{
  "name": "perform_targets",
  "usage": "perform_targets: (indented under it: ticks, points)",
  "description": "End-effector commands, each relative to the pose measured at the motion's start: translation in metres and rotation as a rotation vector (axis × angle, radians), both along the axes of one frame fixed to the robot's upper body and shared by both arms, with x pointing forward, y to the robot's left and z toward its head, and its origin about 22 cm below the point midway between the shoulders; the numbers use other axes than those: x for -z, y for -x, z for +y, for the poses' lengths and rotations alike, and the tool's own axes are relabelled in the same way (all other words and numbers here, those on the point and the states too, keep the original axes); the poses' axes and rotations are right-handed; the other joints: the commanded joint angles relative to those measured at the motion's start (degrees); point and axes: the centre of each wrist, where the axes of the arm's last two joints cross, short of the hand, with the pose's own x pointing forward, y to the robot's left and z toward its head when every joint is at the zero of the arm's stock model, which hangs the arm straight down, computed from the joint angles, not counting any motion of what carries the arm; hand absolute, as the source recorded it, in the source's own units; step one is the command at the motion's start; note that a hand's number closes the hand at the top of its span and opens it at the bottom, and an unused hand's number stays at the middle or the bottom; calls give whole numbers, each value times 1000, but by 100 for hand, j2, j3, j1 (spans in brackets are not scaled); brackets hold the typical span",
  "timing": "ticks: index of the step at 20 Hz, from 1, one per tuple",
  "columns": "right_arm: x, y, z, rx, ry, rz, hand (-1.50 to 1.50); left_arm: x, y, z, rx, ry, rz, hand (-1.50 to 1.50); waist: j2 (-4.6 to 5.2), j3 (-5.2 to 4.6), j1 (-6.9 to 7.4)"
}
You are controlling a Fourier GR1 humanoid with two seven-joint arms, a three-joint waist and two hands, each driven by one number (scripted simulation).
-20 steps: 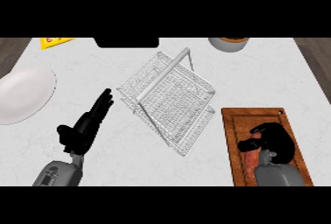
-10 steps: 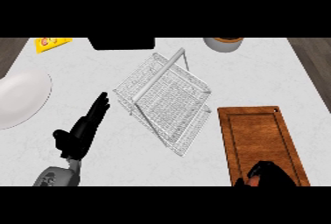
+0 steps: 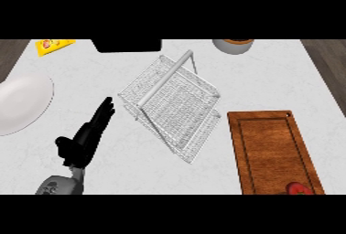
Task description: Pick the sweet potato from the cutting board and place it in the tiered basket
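Board (image 3: 270, 151) is lying at the right, and only a small red lump (image 3: 299, 188) is peeking out at its bottom edge. It may be the sweet potato, but too little is showing to be sure. A sweet potato is likely hard, a bit heavy and bumpy, so taking it around its fat middle should work best. The wire basket (image 3: 172, 107) is sitting beside the board, holding nothing. The left hand (image 3: 86, 137) is resting at the left, fingers straight, holding nothing. The right hand is not showing.
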Motion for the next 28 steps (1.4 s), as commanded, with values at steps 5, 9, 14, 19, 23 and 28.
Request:
perform_targets:
  ticks: [5, 9, 14, 19, 23, 28]
  points:
    - [-91, 22, 11, -61, -18, -346, 150, -10, -10, -1, 36, 6, -12, 0, 51, -14, 149]
    - [-98, 13, 46, -99, -23, -376, 150, 6, -3, -20, 52, 2, -4, 0, 74, -19, 187]
    - [-115, -11, 52, -75, -63, -418, 150, -18, -16, -2, 52, -8, -33, 0, 97, -17, 304]
    - [-121, -39, 56, -78, -83, -406, 150, -4, -10, -29, 68, -8, -34, 0, 136, -24, 408]
    - [-131, -70, 56, -66, -113, -411, 150, -1, -5, -15, 89, 9, -23, 0, 143, -23, 507]
    - [-138, -127, 69, -102, -126, -349, 150, -10, -22, -19, 89, -3, -48, 0, 171, -18, 533]
